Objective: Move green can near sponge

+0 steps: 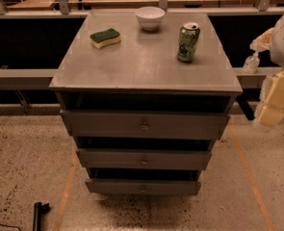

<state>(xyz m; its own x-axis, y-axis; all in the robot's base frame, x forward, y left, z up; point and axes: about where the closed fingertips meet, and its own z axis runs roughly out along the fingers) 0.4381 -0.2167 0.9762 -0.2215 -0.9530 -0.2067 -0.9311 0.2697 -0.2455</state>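
The green can (188, 42) stands upright on the right side of the grey cabinet top (146, 69); it has pale markings and a silver top. The sponge (105, 37), dark green over yellow, lies flat at the back left of the top, well apart from the can. My gripper (272, 107) hangs at the right edge of the view, off the cabinet's right side and higher than its top, away from the can. It holds nothing that I can see.
A white bowl (149, 17) stands at the back middle of the top, between sponge and can. The cabinet has three drawers (144, 125) in front. Clear plastic wrapping hangs from my arm to the right. A dark tool (37, 214) lies on the floor.
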